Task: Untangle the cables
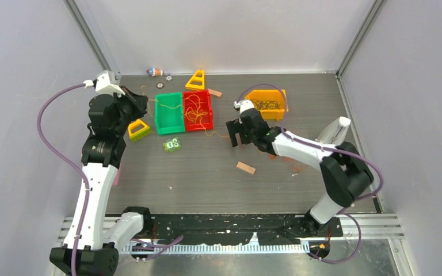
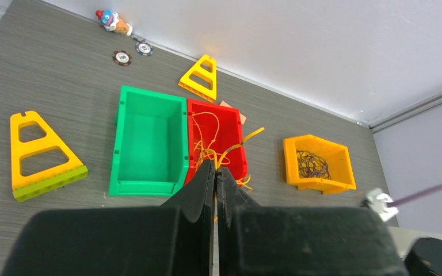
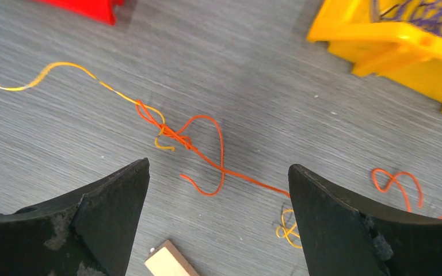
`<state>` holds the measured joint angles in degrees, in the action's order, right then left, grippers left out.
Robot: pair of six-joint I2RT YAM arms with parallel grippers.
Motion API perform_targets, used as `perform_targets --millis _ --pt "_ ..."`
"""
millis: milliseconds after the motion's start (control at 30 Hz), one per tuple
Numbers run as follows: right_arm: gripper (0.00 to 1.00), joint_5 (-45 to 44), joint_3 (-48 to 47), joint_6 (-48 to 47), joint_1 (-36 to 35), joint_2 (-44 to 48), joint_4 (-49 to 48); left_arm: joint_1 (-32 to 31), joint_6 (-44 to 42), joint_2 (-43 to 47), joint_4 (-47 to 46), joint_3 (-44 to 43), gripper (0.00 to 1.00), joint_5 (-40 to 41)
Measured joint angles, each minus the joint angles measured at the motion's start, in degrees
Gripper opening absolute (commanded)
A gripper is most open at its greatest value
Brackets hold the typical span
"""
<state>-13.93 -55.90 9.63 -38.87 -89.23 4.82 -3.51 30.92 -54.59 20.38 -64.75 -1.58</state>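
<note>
Thin yellow and orange cables (image 2: 212, 135) lie tangled in the red bin (image 2: 233, 123) and spill over its front. My left gripper (image 2: 216, 168) is shut on a yellow strand of them above the bins; in the top view the left gripper (image 1: 140, 104) is left of the green bin. Dark purple cables (image 2: 312, 164) sit clumped in the yellow bin (image 2: 345, 167). My right gripper (image 3: 218, 168) is open and empty, just above an orange cable (image 3: 218, 149) knotted to a yellow cable (image 3: 63, 66) on the table. In the top view the right gripper (image 1: 234, 138) is right of the red bin.
An empty green bin (image 2: 149, 144) stands beside the red one. Yellow triangle pieces (image 2: 37, 152) (image 2: 201, 77), a wooden block (image 3: 167, 261), a small toy (image 2: 113, 20) and two discs (image 2: 122, 57) lie around. More orange (image 3: 397, 181) and yellow (image 3: 288, 230) loops lie by the right finger.
</note>
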Motion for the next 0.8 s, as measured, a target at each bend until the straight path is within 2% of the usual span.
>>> perform_targets --millis 133,200,233,267,300,367,467,600,800 --pt "0.99 2.58 -3.34 -2.21 0.04 -7.34 2.49 0.15 -0.33 -0.15 0.90 -1.20 0.00 0.24" --pt "0.80 3.85 -3.82 -2.95 0.04 -9.38 4.07 0.26 -0.39 -0.26 1.05 -1.77 0.00 0.37" --pt "0.55 4.52 -3.89 -3.50 0.04 -10.10 4.68 0.33 -0.39 -0.37 1.05 -1.99 0.00 0.44" --pt "0.42 5.11 -3.89 -3.78 0.04 -10.51 5.11 0.42 -0.37 -0.46 1.05 -2.10 0.00 0.44" --pt "0.21 5.31 -3.89 -4.13 0.04 -10.75 5.57 0.57 -0.39 -0.70 1.11 -2.29 0.00 0.44" --pt "0.08 5.44 -3.89 -3.96 0.04 -10.80 5.99 1.01 -0.39 -1.33 1.14 -2.73 0.00 0.46" --pt "0.06 4.61 -3.08 -2.71 0.61 -10.62 4.98 2.54 -0.35 -2.40 1.40 -3.23 0.00 0.46" --pt "0.05 3.98 1.99 1.25 4.46 -8.11 3.04 8.09 0.66 -2.78 2.19 -3.39 0.00 1.73" --pt "0.05 7.65 13.07 10.45 19.56 -0.44 -4.22 12.41 3.15 -1.64 2.23 -2.75 0.00 2.86"
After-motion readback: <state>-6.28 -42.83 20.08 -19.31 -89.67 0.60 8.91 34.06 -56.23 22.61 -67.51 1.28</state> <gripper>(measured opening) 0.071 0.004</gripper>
